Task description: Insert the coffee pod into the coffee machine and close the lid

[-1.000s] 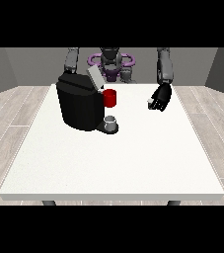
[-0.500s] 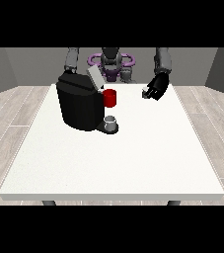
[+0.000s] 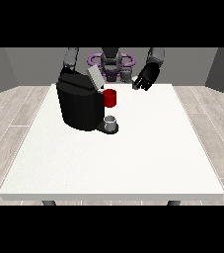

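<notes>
On white table (image 3: pixel 133 158), boxy black coffee machine (image 3: pixel 79 105) (grey lid (image 3: pixel 94 78) raised), view-right hand (image 3: pixel 145 77) curled, holding the coffee pod.

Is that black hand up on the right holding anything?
Yes: the hand at the view's right is raised beyond the coffee machine, and the coffee pod shows in it.

White table (image 3: pixel 133 163) with black coffee machine (image 3: pixel 79 106) on it.
</notes>
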